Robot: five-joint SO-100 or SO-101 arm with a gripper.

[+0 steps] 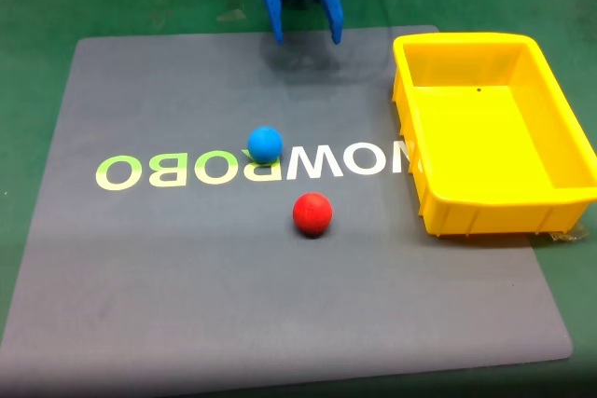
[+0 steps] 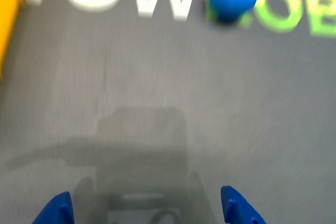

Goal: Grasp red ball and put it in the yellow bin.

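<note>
The reach has not begun: the gripper point(image 1: 306, 39) hangs with jaws apart at the mat's point(image 1: 140, 305) far edge, and must come down over the red ball point(image 1: 312, 213) near the middle.

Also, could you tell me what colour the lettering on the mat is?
White and pale green lettering, clearest in the fixed view.

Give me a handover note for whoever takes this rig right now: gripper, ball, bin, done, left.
Gripper: open, empty, over the far edge of the grey mat in the fixed view.
Red ball: on the mat, untouched, nearer the camera than the blue ball.
Yellow bin: empty, at the mat's right edge.
Done: nothing yet.
Left: reach past the blue ball, grasp the red one, carry it to the bin, release.
</note>
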